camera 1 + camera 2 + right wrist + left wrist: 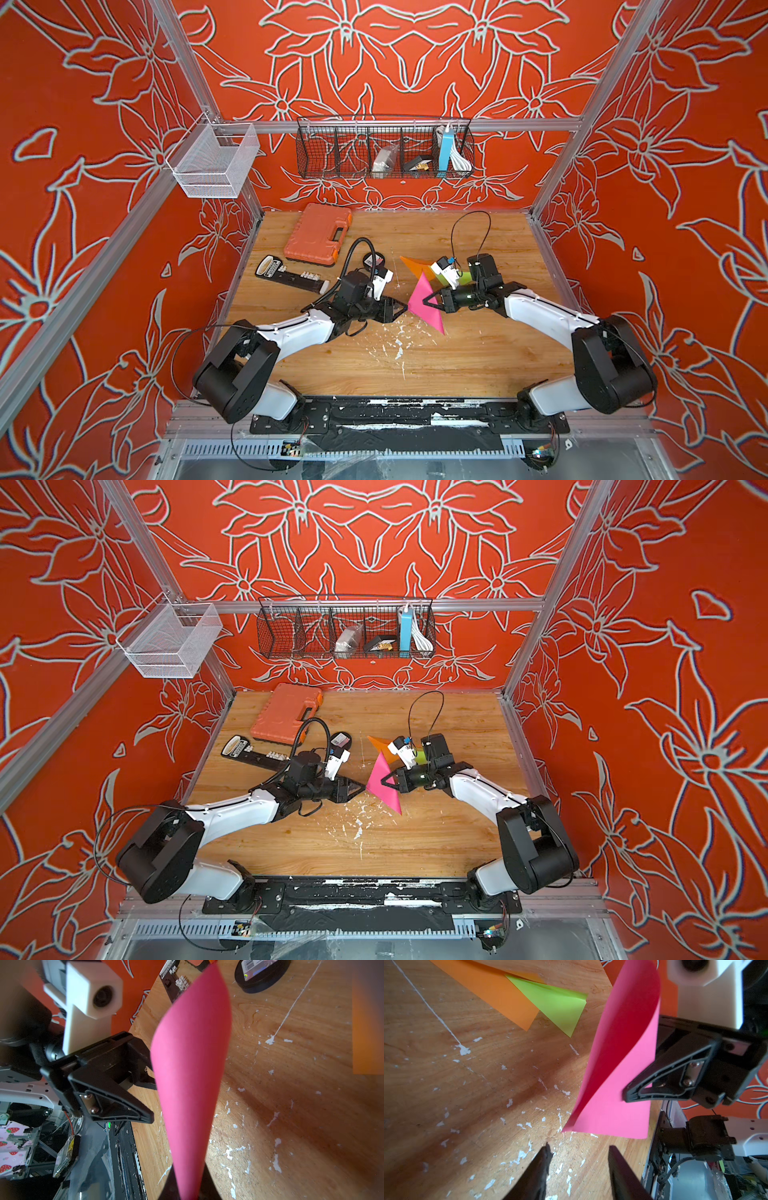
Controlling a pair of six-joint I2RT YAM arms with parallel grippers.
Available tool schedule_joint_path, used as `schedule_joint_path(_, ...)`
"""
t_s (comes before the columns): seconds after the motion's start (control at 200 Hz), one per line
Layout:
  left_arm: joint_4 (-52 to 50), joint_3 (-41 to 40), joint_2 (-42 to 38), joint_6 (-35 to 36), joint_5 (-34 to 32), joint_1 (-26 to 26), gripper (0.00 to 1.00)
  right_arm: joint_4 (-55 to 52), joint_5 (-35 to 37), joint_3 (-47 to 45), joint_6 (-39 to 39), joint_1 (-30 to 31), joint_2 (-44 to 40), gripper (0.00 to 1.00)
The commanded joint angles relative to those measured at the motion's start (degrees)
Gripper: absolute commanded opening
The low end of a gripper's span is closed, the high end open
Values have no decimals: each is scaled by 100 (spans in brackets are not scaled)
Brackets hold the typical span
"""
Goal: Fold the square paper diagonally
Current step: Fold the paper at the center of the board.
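- The pink square paper (424, 307) stands on edge above the middle of the wooden table (457, 361). It is bent over on itself in a loose curl, with no sharp crease visible. You cannot tell whether its lowest corner touches the table.
- Expect it to handle as a very light, thin, floppy sheet. It will likely sag and swing from one pinch, and it probably takes a stray crease easily.
- Take hold near a corner or along the free edges, pinching both layers together. A grip on the rounded bend would probably crush it.
- Your right gripper (429, 300) is closed narrow on the pink square paper, and it alone carries the sheet.
- Your left gripper (579, 1148) has its jaws partly open and empty. It sits just beside the paper's lower corner without touching it.
- Farther back, an orange folded paper (492, 987) and a green folded paper (558, 1005) lie flat on the table, apart from the pink one.
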Motion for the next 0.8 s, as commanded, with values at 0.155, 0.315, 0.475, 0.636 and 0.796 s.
schedule_joint_path(0.155, 421, -281, -360, -275, 401, 358, 37, -598, -552, 549, -592, -168, -84, 16)
schedule_joint_path(0.315, 510, -177, -151, -335, 741, 383, 34, -523, -729, 514, -582, -222, -148, 16)
schedule_joint_path(0.475, 642, -45, 163, -446, 1073, 387, 31, -441, -887, 446, -552, -235, -191, 16)
schedule_joint_path(0.636, 966, -13, 360, -592, 1400, 389, 31, -324, -962, 382, -453, -235, -164, 16)
schedule_joint_path(0.796, 1121, 10, 490, -660, 1531, 385, 32, -302, -1032, 382, -432, -231, -94, 16)
